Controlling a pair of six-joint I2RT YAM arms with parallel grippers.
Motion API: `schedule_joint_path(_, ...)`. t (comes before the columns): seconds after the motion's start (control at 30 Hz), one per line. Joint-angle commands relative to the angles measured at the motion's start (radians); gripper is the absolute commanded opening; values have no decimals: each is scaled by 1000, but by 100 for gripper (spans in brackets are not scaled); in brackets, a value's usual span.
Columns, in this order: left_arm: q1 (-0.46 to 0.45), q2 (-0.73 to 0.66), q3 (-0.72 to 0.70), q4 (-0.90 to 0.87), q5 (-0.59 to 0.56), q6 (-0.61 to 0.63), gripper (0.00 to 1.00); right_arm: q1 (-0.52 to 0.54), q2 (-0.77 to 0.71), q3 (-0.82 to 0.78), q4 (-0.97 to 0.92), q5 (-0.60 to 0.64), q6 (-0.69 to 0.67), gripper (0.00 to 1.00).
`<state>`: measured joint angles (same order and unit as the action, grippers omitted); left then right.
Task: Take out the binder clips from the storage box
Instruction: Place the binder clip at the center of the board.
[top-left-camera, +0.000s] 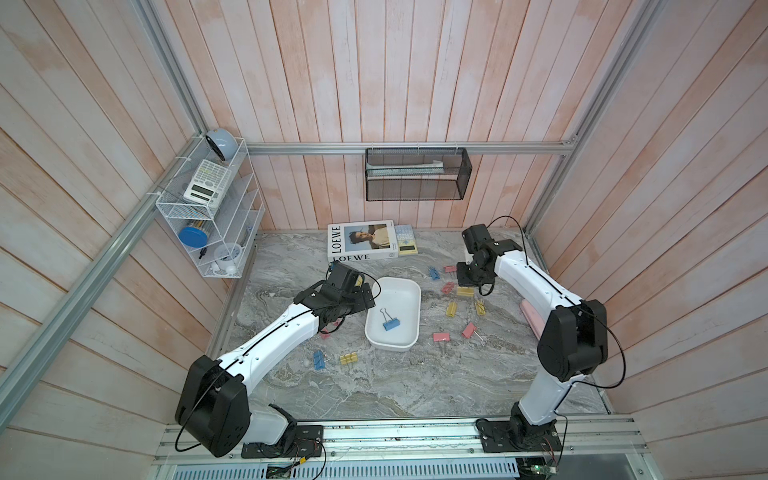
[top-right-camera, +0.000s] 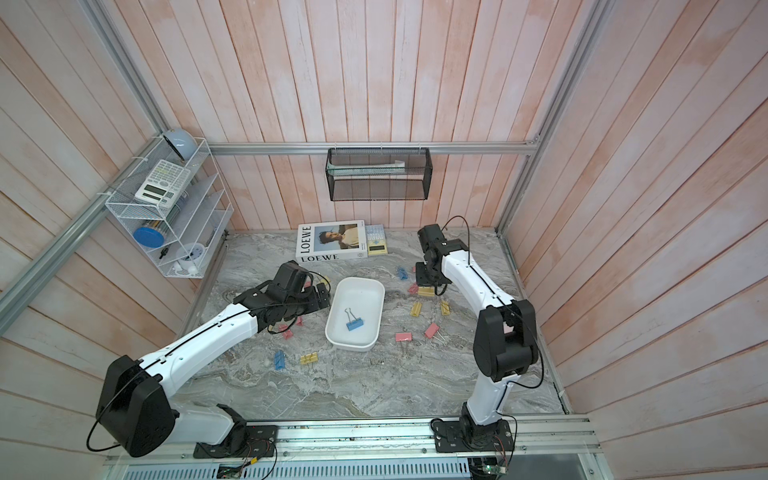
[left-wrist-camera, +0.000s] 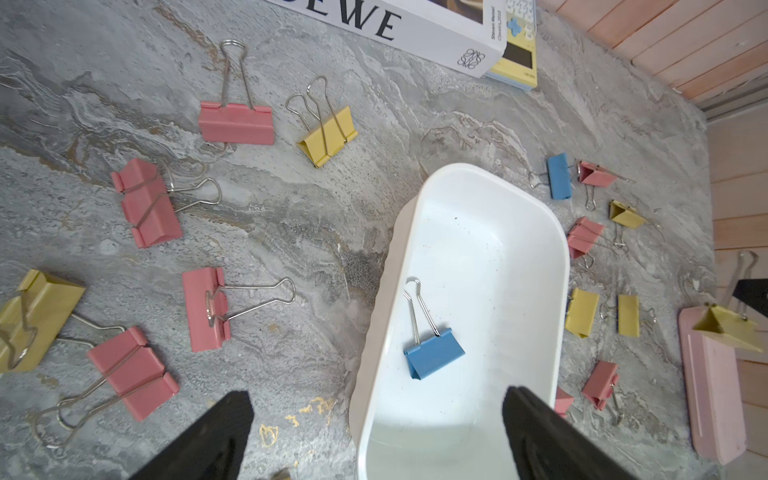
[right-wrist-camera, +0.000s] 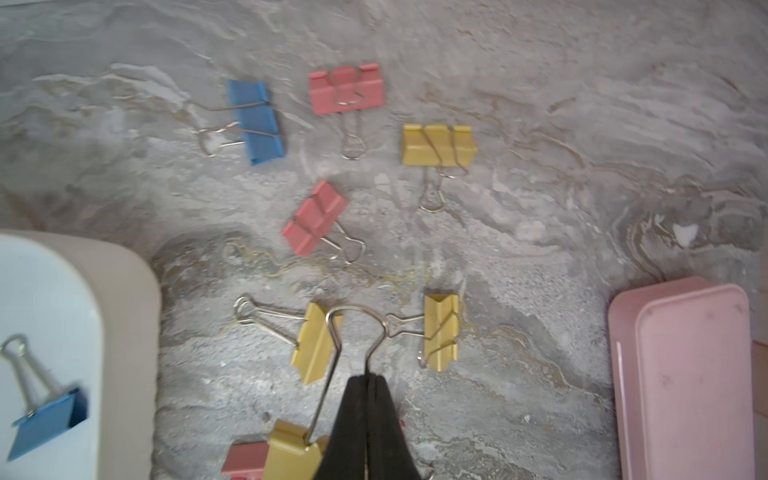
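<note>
Boxes: one white storage box (top-left-camera: 399, 297) mid-table, one blue binder clip (top-left-camera: 390, 325) inside, just right of my left gripper (left-wrist-camera: 378, 392), whose wide-open jaws straddle its left wall. My right gripper (right-wrist-camera: 368, 376), farther right, pinches one yellow clip's (right-wrist-camera: 291, 449) handle.

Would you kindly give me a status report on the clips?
Left gripper open, over storage box edge. Right gripper shut on yellow binder clip handle, outside box. One blue binder clip inside, unobstructed.
</note>
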<state>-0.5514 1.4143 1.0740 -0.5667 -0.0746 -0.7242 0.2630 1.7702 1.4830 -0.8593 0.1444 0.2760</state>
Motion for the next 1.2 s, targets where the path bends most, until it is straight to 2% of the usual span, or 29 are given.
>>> schedule_joint_path(0.0,-14,35,51,-9,30,29,100,-75,-50,-86,55,58,79,0)
schedule_joint_path(0.2,-38,98,108,-42,46,50,100,-191,-52,-173,138,88,112,0)
schedule_joint_path(0.37,-57,154,156,-72,62,57,100,-260,41,-153,173,69,91,0)
schedule_joint_path(0.77,-135,305,297,-143,28,36,95,-295,250,-53,201,83,57,1)
schedule_joint_path(0.8,-143,320,311,-153,20,33,94,-298,255,-44,191,83,60,4)
schedule_joint_path(0.9,-164,378,369,-192,4,23,92,-303,250,-37,181,79,66,32)
schedule_joint_path(1.03,-181,453,443,-254,-28,-14,88,-298,196,-54,180,30,64,39)
schedule_joint_path(1.17,-182,498,468,-254,-39,-75,73,-283,97,-102,186,14,90,48)
